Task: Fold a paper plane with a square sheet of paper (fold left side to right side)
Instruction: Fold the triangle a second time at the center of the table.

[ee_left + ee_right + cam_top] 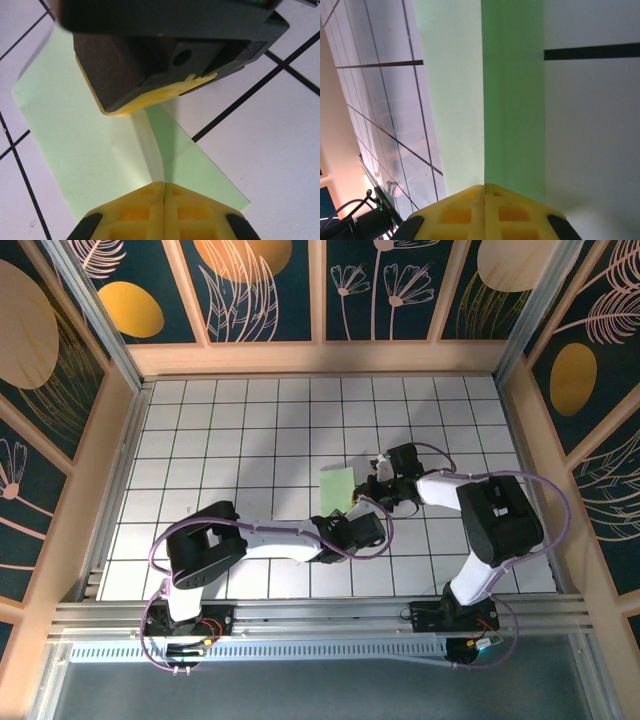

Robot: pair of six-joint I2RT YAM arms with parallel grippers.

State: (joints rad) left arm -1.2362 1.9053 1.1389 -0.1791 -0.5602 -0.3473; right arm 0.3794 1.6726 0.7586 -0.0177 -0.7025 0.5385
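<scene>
A: Sheet?
B: Pale green sheet (336, 483) sits mid-worktop (230, 430), mostly flat, with one strip curling up.
A: Left jaws?
B: My left jaws are pressed together, pinching the sheet's near edge. The paper rises into them.
A: Right?
B: My right jaws are closed too, nipping the sheet's right edge, just beside my left ones.

One pale green paper sheet (337, 484); two arms, left arm (268, 538) and right arm (497, 517); two claws, left claw (164, 185) and right claw (484, 186); one tabletop (230, 440).
</scene>
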